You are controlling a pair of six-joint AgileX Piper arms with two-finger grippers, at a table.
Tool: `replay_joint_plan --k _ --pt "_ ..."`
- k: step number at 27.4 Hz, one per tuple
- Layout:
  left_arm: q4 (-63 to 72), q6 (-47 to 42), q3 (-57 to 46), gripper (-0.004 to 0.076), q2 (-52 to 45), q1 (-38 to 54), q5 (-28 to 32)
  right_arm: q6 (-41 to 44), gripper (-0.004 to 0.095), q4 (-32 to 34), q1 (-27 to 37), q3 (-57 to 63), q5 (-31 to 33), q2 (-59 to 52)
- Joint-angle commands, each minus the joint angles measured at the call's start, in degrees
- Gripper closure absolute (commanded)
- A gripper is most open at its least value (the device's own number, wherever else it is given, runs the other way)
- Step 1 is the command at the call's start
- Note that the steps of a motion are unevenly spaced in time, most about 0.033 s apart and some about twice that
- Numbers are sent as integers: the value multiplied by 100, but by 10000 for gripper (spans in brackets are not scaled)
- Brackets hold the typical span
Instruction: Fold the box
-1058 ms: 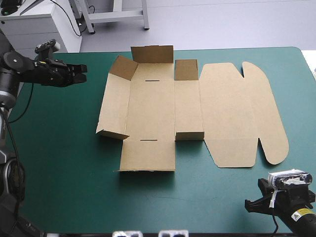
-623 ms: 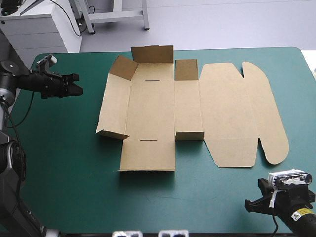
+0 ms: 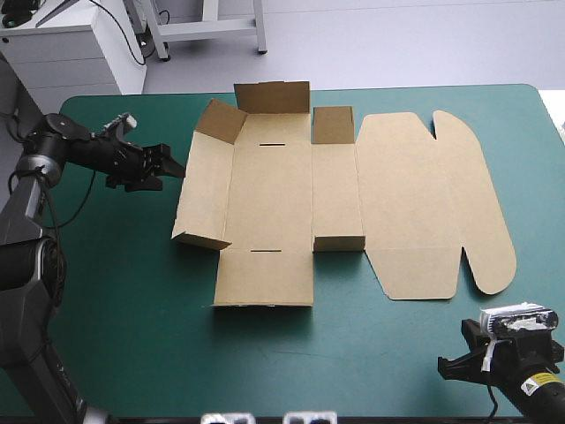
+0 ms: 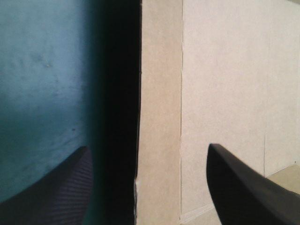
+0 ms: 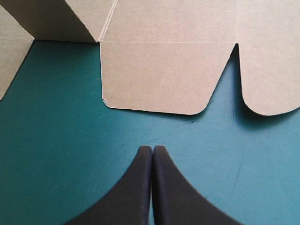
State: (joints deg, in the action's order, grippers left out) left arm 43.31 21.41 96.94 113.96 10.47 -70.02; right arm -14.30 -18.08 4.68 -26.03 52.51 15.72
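Now | left jaws spread at the box left edge | right jaws closed, box ahead, not touching

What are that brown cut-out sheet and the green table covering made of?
The box looks like brown cardboard, matt and unprinted, with pressed crease lines and cleanly cut slots and curves. The teal-green cover seems a smooth, dull sheet, perhaps rubber or vinyl; fine scratches mark it in the right wrist view, but the stuff is uncertain.
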Motion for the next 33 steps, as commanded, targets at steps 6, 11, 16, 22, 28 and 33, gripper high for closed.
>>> replay_joint_plan --k 6,11,16,22,28,33 --pt "86 -52 84 231 92 -511 -369 -17 928 -85 -15 -151 -343 54" --pt "109 -52 -19 231 165 -794 -321 -3 928 -85 -15 -151 -343 54" --pt "132 -64 -137 232 247 -997 -305 3 928 -85 -15 -151 -343 54" --pt "160 -292 -142 259 286 -1208 -44 6 928 -85 -15 -151 -343 54" --pt "116 -360 -142 501 286 -1386 295 16 928 -85 -15 -151 -343 54" --pt "64 -349 -124 732 260 -1411 523 16 928 -85 -15 -151 -343 54"
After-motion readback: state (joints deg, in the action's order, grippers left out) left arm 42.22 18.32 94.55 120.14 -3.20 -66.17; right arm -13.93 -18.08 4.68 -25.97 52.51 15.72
